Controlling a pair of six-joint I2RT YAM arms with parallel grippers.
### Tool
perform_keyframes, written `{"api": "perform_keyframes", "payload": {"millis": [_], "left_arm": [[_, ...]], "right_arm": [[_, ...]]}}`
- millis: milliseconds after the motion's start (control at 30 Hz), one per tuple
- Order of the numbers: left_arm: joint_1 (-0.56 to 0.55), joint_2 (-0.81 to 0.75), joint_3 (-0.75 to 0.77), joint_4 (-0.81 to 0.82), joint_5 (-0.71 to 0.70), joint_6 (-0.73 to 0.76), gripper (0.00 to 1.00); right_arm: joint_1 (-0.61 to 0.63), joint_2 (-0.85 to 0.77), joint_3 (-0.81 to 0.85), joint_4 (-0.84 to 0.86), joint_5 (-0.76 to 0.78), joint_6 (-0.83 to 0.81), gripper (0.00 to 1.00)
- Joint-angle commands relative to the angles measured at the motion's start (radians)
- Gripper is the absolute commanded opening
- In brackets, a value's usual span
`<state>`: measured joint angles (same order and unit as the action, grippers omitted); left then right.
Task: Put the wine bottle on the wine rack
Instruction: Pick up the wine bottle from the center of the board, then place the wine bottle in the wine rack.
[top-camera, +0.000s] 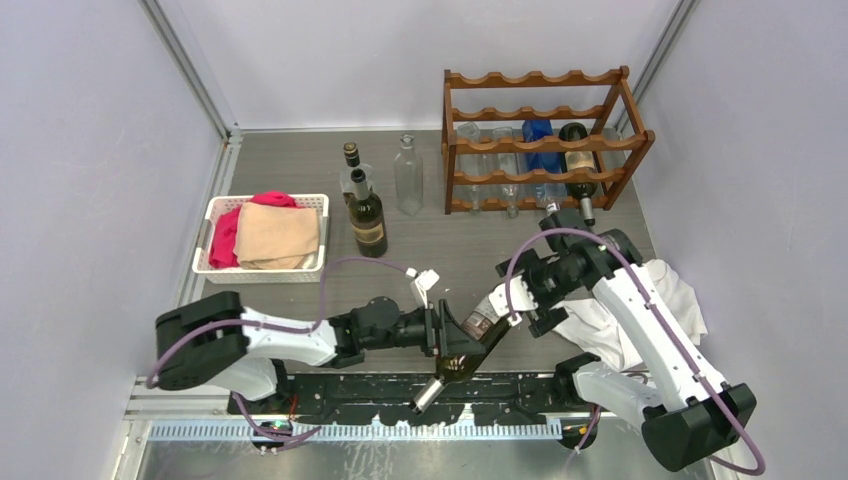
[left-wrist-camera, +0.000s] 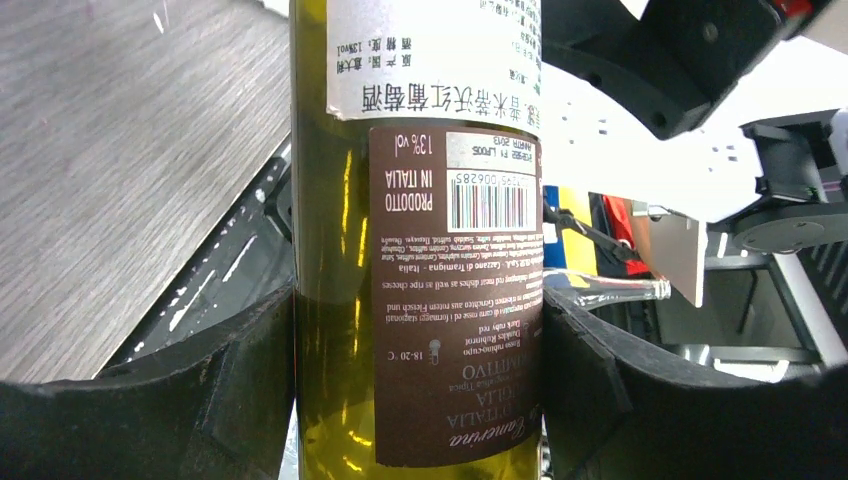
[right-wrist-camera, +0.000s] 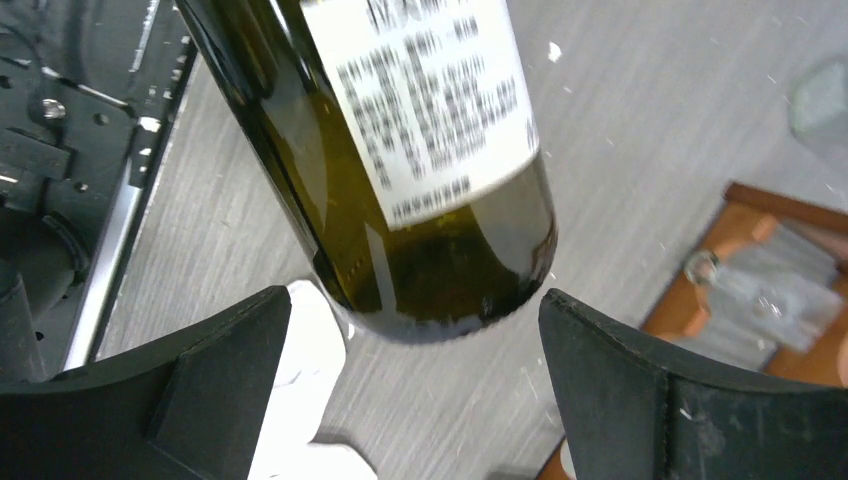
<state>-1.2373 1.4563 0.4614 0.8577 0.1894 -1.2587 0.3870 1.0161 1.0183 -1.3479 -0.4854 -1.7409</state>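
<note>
**Wine bottle (top-camera: 468, 348) held tilted between the two arms, above the table's (top-camera: 300, 160) near edge.**
Left gripper (left-wrist-camera: 420, 400) clamped around the bottle's labelled body; neck pointing down towards the arm bases; right gripper (right-wrist-camera: 415, 320) spread wide about the bottle's base, gaps on both sides; wine rack (top-camera: 540, 112) at the far right, well apart.

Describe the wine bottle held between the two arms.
The wine bottle is dark olive-green glass with a white label and a brown barcoded one. It is held tilted, neck toward the table's near edge. The left pincer clamps its body; the right pincer stands open around its base, not touching.
</note>
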Motion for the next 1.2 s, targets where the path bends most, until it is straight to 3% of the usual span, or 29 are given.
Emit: {"api": "perform_keyframes", "payload": {"millis": [0, 167, 267, 367, 467, 667, 833, 900, 1000, 1067, 1167], "left_arm": [[-0.008, -0.164, 0.022, -0.043, -0.094, 0.084, 0.00], [-0.009, -0.229, 0.008, -0.092, -0.131, 0.087, 0.00], [-0.020, -0.279, 0.010, -0.140, -0.237, 0.113, 0.00], [-0.067, -0.343, 0.069, -0.289, -0.409, 0.199, 0.00], [-0.090, -0.353, 0.111, -0.315, -0.515, 0.259, 0.00], [-0.092, -0.312, 0.151, -0.238, -0.730, 0.314, 0.00], [-0.090, -0.215, 0.233, -0.151, -0.945, 0.384, 0.00], [-0.085, -0.177, 0.274, -0.112, -1.013, 0.396, 0.00], [-0.061, -0.122, 0.319, -0.061, -1.076, 0.391, 0.00], [-0.039, -0.087, 0.349, -0.041, -1.108, 0.372, 0.00], [0.000, -0.036, 0.403, -0.037, -1.125, 0.313, 0.00]], "right_arm": [[-0.077, -0.006, 0.106, -0.042, -0.085, 0.021, 1.00], [-0.155, 0.019, 0.143, 0.003, -0.119, 0.118, 1.00], [-0.182, 0.019, 0.165, 0.120, -0.102, 0.404, 1.00], [-0.219, 0.018, 0.180, 0.176, -0.102, 0.657, 1.00], [-0.292, 0.029, 0.192, 0.144, -0.173, 0.784, 1.00], [-0.433, 0.056, 0.176, 0.197, -0.420, 1.074, 1.00], [-0.439, 0.062, 0.147, 0.384, -0.564, 1.413, 1.00], [-0.439, 0.077, 0.138, 0.405, -0.638, 1.493, 1.00], [-0.439, 0.112, 0.136, 0.334, -0.761, 1.464, 1.00], [-0.439, 0.104, 0.110, 0.348, -0.774, 1.499, 1.00], [-0.436, 0.047, 0.000, 0.560, -0.732, 1.690, 1.00]]}}
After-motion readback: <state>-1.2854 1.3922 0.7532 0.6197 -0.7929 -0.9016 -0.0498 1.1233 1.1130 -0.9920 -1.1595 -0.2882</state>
